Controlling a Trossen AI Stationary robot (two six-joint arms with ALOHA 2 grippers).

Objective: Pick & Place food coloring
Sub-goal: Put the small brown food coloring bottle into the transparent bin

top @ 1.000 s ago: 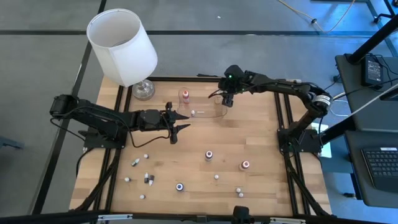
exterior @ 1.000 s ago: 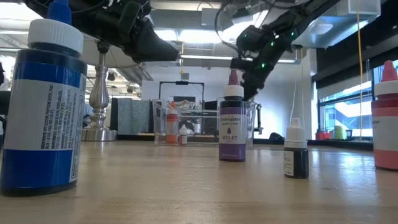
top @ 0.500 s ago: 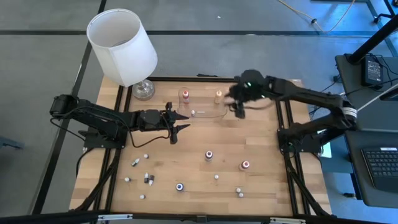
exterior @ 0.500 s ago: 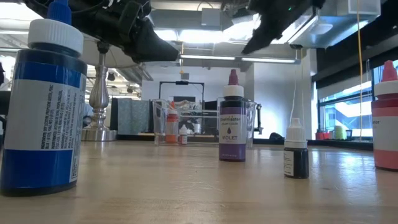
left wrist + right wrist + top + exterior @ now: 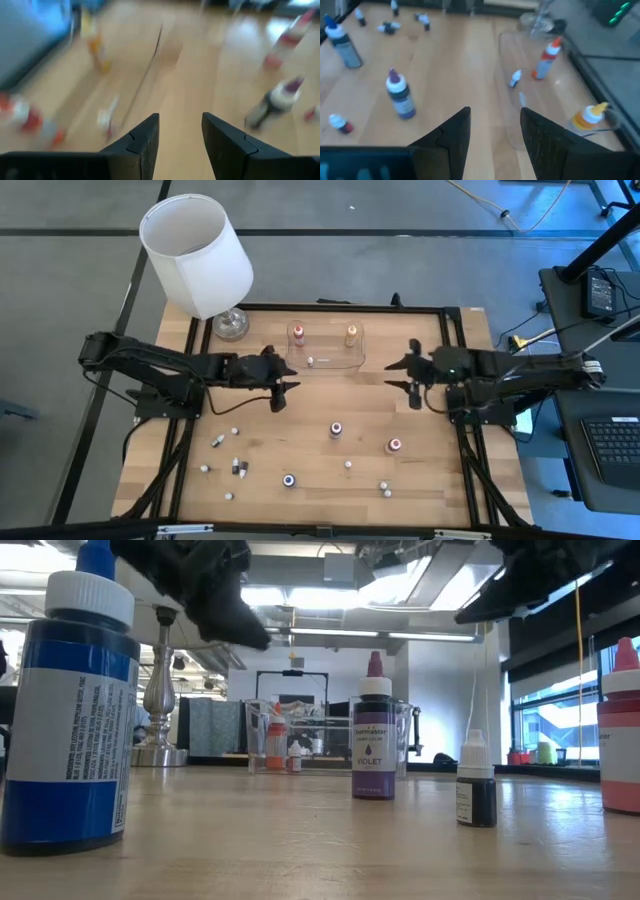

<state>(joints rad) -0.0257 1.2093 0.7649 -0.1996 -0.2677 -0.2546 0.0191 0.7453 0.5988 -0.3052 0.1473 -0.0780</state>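
Bottles already stand in the clear tray [image 5: 330, 363]: a red one [image 5: 298, 332], an orange one [image 5: 351, 334] and a tiny whitish one [image 5: 310, 361]. The purple bottle [image 5: 336, 428], red-capped bottle [image 5: 394, 445] and blue bottle [image 5: 289, 479] wait on the table in front of the tray. The right gripper [image 5: 403, 374] hovers empty just right of the tray, fingers parted; the left gripper [image 5: 286, 376], also parted and empty, hangs at the tray's left end. This looks like the gap between placements; next, a gripper must drop over a loose bottle, likely the purple one.
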